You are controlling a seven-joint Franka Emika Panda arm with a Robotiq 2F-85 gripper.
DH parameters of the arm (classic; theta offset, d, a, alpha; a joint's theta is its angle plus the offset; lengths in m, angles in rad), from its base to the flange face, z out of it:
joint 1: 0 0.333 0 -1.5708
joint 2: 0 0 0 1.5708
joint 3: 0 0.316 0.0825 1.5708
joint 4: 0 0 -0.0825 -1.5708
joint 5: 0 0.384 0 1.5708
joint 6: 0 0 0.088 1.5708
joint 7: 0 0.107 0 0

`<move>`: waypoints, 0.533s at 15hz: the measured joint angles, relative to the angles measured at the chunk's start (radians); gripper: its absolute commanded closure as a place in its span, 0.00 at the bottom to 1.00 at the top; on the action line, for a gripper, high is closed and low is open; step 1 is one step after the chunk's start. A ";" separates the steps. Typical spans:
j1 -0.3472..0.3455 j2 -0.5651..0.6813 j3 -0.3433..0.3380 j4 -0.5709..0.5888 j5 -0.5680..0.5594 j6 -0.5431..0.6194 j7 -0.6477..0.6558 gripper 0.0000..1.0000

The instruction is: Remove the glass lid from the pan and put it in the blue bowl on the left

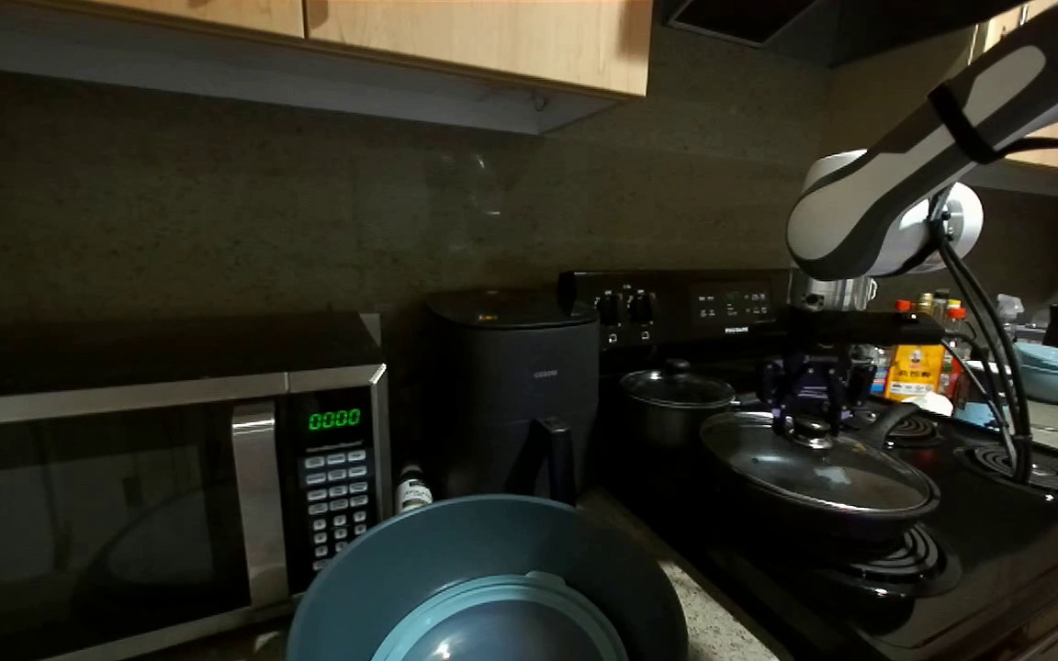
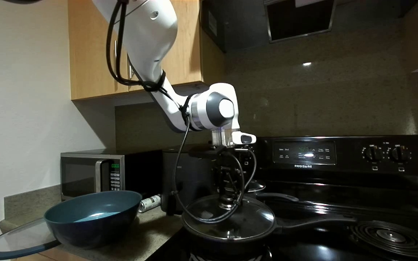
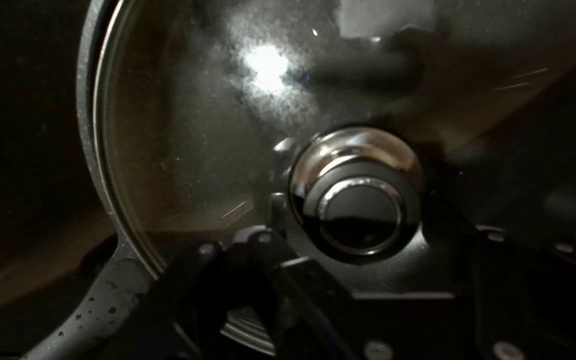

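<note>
The glass lid (image 1: 759, 464) rests on the black pan (image 1: 846, 525), and both also show in an exterior view (image 2: 254, 223). The lid's dark, metal-ringed knob (image 3: 360, 215) shows in the wrist view. My gripper (image 1: 809, 422) points down at the lid; in the wrist view its fingers (image 3: 375, 217) stand on both sides of the knob, with a gap at least on the right side. The gripper is open. The right fingertip is lost in shadow. The blue bowl (image 2: 93, 228) stands on the counter left of the stove, with a lighter blue rimmed piece (image 1: 501, 620) inside.
A smaller lidded dark pot (image 1: 676, 395) stands behind the pan. A black air fryer (image 1: 515, 395), a small bottle (image 1: 413, 491) and a microwave (image 1: 125, 523) stand behind the bowl. A grey-rimmed clear lid (image 2: 20, 241) lies beside the bowl. The arm's cable hangs in front of the pan.
</note>
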State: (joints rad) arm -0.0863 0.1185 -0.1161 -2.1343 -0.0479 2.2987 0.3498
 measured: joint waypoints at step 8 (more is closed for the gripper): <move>0.004 0.002 -0.009 0.027 -0.016 -0.048 0.023 0.76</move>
State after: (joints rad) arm -0.0821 0.1207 -0.1255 -2.1072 -0.0635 2.2506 0.3729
